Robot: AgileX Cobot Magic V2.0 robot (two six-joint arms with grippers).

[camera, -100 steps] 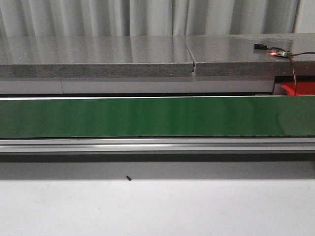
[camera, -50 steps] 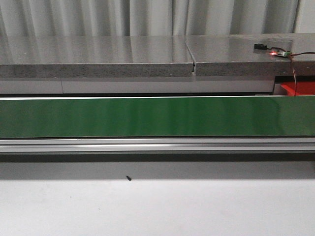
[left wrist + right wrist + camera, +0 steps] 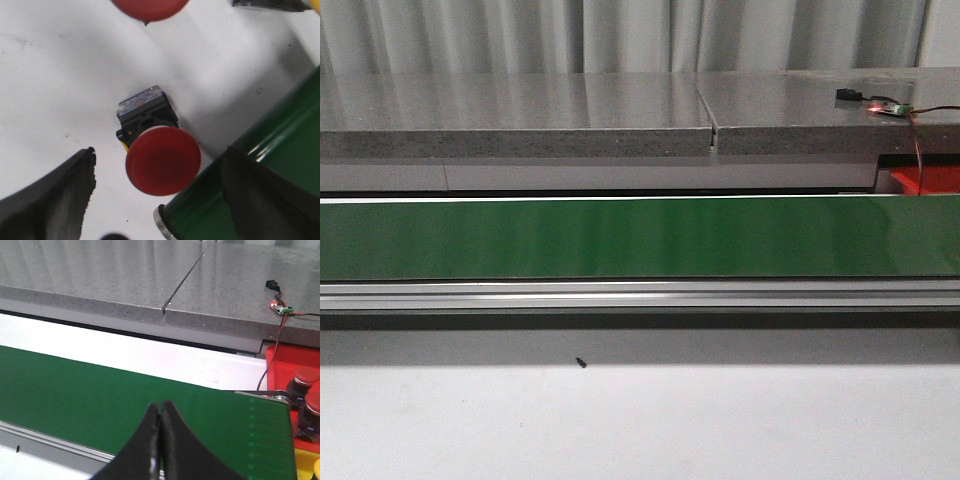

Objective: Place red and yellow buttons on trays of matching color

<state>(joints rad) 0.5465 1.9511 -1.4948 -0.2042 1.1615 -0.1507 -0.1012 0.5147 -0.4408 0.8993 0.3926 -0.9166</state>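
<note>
Left gripper [image 3: 157, 192]: two dark fingers [image 3: 55, 200] spread wide apart, holding nothing, hanging over a white surface [image 3: 55, 85].

Between those fingers, on the white surface: one red button [image 3: 161, 159], round red cap toward the camera, black housing behind it with a sliver of yellow at the cap's edge. It touches neither finger. A second red cap [image 3: 149, 7] shows cut off at the frame edge, well apart from the first. Count in the left wrist view: two red buttons, one whole, one partial.

Just beside the whole button: the rounded end of one green conveyor belt [image 3: 280, 165] with a metal roller rim.

Right gripper [image 3: 160, 440]: fingers pressed together, nothing between them, held above the green conveyor belt [image 3: 100, 395].

Beyond the belt's far end, in the right wrist view: one red tray [image 3: 295, 357] carrying two red buttons [image 3: 306, 377], and a yellow tray [image 3: 305, 462] corner below it, contents not visible. One small circuit board [image 3: 279, 307] with a lit red light lies on the grey stone counter [image 3: 100, 275].

Front view: one belt, one counter, one red tray corner [image 3: 930, 180], one small dark speck [image 3: 581, 362] on the white table. No arm appears. Nothing in this view differs from a second ago.
</note>
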